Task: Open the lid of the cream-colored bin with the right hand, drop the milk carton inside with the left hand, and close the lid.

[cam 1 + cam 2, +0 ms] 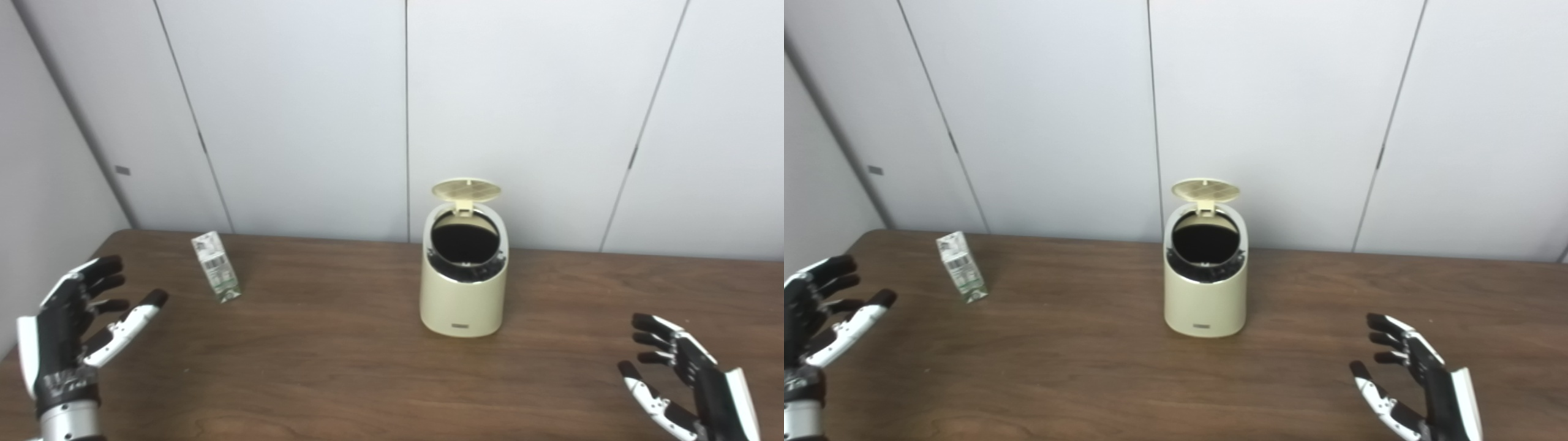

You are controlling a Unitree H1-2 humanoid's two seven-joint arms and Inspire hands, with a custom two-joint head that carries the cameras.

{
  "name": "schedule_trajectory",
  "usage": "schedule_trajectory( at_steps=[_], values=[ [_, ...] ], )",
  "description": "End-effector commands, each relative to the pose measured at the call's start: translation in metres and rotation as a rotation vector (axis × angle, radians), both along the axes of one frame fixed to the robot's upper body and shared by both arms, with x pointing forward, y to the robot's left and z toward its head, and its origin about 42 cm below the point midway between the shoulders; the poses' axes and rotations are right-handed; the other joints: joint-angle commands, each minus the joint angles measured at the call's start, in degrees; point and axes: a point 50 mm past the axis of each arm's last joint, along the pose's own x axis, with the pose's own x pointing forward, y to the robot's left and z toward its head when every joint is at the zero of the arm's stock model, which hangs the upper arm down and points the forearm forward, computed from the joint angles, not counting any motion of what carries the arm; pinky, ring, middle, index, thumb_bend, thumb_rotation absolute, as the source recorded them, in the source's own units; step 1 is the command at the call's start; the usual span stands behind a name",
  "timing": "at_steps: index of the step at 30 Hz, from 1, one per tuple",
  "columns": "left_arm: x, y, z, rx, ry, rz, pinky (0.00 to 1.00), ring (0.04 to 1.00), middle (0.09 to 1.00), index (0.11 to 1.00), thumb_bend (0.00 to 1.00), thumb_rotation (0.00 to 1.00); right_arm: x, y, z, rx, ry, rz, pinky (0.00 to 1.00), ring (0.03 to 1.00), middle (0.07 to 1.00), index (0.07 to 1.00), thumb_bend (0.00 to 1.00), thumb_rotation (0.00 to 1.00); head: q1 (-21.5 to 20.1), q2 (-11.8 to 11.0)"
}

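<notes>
Left eye view: cream-colored bin (463, 288) stands upright at frame center on the wooden table (318, 361), its lid (466, 190) flipped up and back on the rear hinge — dark round opening fully exposed. Milk carton (215, 267) stands on the table left of center, well apart from the bin, leaning a little, touched by nothing.

Left hand (70, 327) at lower left of frame — partly open, palm facing inward, fingers (101, 269) curled and thumb stuck out toward the carton. Holds nothing. Sits near the carton but clearly apart from it, a strip of bare table showing between thumb tip and carton.

Right hand (689, 380) at lower right of frame, also partly open, curled fingers pointing left toward the bin, thumb lower and apart from them. Empty, well apart from the bin and lid.

Both hands appear raised above the tabletop; whether either touches the wood I cannot tell. White wall panels (306, 110) fill the upper frame behind the table.
</notes>
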Motion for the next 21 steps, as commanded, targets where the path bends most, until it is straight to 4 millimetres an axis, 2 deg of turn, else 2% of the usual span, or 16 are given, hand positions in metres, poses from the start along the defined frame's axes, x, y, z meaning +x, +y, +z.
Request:
schedule_trajectory(
  at_steps=[1, 3, 5, 6, 7, 8, 9, 11, 13, 17, 21],
  values=[
    [0.011, 0.028, -0.005, 0.01, 0.018, -0.01, 0.87, 0.897, 0.893, 0.88, 0.91, 0.25, 0.008, -0.006, 0.019, -0.006, -0.096, 0.023, 0.61, 0.733, 0.755, 0.726, 0.13, 0.0, 1.89, -0.26],
    [0.019, 0.032, -0.012, -0.013, 0.067, -0.076, 0.9, 0.924, 0.915, 0.909, 0.98, 0.34, 0.01, -0.01, 0.018, 0.005, -0.1, 0.022, 0.6, 0.731, 0.751, 0.722, 0.13, 0.01, 4.74, -0.67],
    [0.026, 0.024, -0.011, -0.007, 0.112, -0.132, 0.92, 0.933, 0.919, 0.912, 1.0, 0.39, 0.013, -0.015, 0.018, 0.03, -0.096, 0.029, 0.59, 0.726, 0.751, 0.718, 0.13, 0.04, 6.99, -1.0],
    [0.029, 0.017, -0.007, 0.005, 0.136, -0.148, 0.88, 0.921, 0.916, 0.912, 1.0, 0.44, 0.014, -0.016, 0.019, 0.038, -0.094, 0.033, 0.58, 0.725, 0.751, 0.718, 0.12, 0.12, 7.56, -1.09],
    [0.031, 0.012, -0.005, 0.013, 0.151, -0.155, 0.9, 0.926, 0.922, 0.921, 1.0, 0.45, 0.014, -0.018, 0.02, 0.042, -0.091, 0.036, 0.57, 0.719, 0.747, 0.714, 0.12, 0.16, 8.07, -1.16],
    [0.034, 0.005, -0.001, 0.016, 0.164, -0.16, 0.9, 0.929, 0.926, 0.926, 1.0, 0.46, 0.015, -0.019, 0.02, 0.048, -0.09, 0.036, 0.57, 0.716, 0.745, 0.712, 0.11, 0.18, 9.25, -1.37],
    [0.037, 0.0, 0.002, 0.012, 0.174, -0.161, 0.93, 0.933, 0.929, 0.932, 1.0, 0.44, 0.016, -0.021, 0.019, 0.057, -0.093, 0.036, 0.55, 0.704, 0.736, 0.703, 0.12, 0.28, 9.65, -1.42],
    [0.041, -0.007, 0.005, 0.009, 0.193, -0.157, 0.93, 0.934, 0.936, 0.941, 1.0, 0.44, 0.018, -0.024, 0.018, 0.076, -0.094, 0.036, 0.53, 0.689, 0.724, 0.69, 0.14, 0.37, 10.92, -1.55],
    [0.047, -0.01, 0.006, 0.006, 0.217, -0.142, 0.92, 0.934, 0.95, 0.954, 1.0, 0.44, 0.02, -0.028, 0.016, 0.09, -0.088, 0.038, 0.51, 0.672, 0.709, 0.673, 0.2, 0.47, 11.91, -1.67],
    [0.059, -0.011, 0.006, 0.008, 0.247, -0.13, 0.9, 0.943, 0.967, 0.977, 1.0, 0.45, 0.026, -0.036, 0.011, 0.094, -0.101, 0.046, 0.48, 0.644, 0.682, 0.647, 0.28, 0.55, 14.92, -2.0],
    [0.07, -0.012, 0.007, 0.009, 0.255, -0.132, 0.84, 0.919, 0.954, 0.973, 1.0, 0.46, 0.031, -0.042, 0.007, 0.086, -0.107, 0.042, 0.46, 0.625, 0.665, 0.63, 0.34, 0.59, 17.39, -2.7]
  ],
)
